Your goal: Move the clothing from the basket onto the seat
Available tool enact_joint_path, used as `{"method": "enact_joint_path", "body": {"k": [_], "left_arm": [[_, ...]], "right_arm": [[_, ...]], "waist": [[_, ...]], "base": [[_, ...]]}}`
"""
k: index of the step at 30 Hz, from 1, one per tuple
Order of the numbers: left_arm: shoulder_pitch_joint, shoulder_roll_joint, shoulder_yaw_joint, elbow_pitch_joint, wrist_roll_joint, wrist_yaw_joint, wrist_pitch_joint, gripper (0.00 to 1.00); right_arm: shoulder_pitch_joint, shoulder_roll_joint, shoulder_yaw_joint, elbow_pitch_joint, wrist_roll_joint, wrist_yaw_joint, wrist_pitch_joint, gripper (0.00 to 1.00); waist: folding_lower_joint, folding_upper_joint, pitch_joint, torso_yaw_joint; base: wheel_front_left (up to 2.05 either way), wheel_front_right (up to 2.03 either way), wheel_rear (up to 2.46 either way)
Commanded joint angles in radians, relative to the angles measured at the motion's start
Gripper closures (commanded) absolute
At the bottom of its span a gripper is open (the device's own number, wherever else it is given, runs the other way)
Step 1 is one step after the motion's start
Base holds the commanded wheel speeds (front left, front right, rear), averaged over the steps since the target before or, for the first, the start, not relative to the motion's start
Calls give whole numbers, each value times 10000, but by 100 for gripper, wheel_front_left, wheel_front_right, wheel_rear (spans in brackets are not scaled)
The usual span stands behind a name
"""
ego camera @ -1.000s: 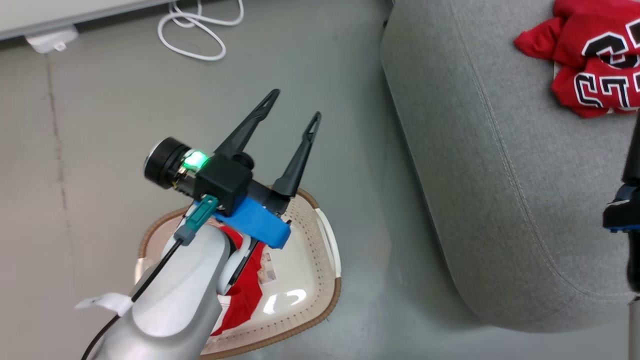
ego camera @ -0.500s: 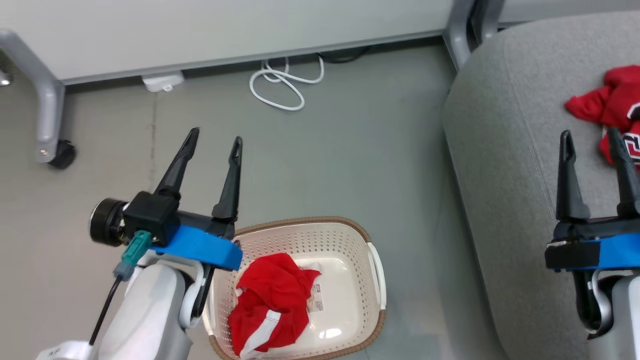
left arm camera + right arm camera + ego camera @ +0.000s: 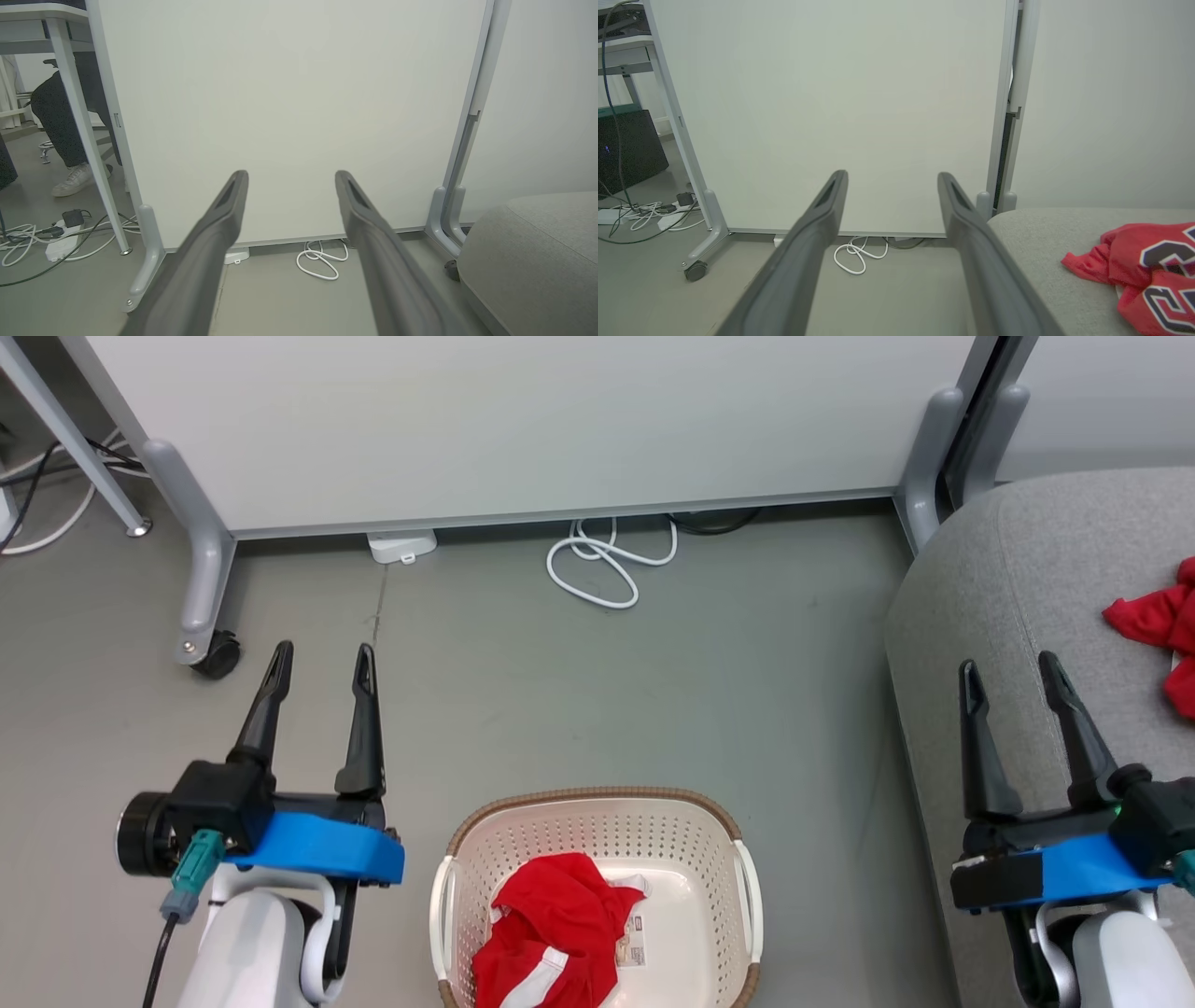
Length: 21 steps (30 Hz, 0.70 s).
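Grey floor [image 3: 747,709] open ahead of left fingers [image 3: 362,737], spread; right fingers [image 3: 978,756], spread, over seat [image 3: 980,579] edge; basket [image 3: 597,795] between them, partition panel [image 3: 523,420] beyond.

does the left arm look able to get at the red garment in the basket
Probably yes: the left gripper is open and empty beside the basket, and the red garment lies uncovered inside.

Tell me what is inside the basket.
Inside the basket lies one crumpled red garment with a white stripe, next to a small printed label on the basket's bare bottom. Anything beneath the garment is covered and cannot be seen.
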Motion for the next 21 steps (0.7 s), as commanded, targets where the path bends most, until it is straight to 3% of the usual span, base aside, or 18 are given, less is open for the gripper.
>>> {"method": "enact_joint_path", "body": {"k": [1, 21], "left_arm": [[171, -42, 66, -35, 85, -32, -45, 0], [1096, -508, 632, -187, 544, -330, -45, 0]], "right_arm": [[194, 60, 4, -8, -68, 5, -35, 0], [1038, 352, 289, -47, -75, 5, -35, 0]], "waist": [[2, -1, -91, 47], [2, -1, -669, 247]], "base": [[0, 0, 0], [0, 0, 0]]}}
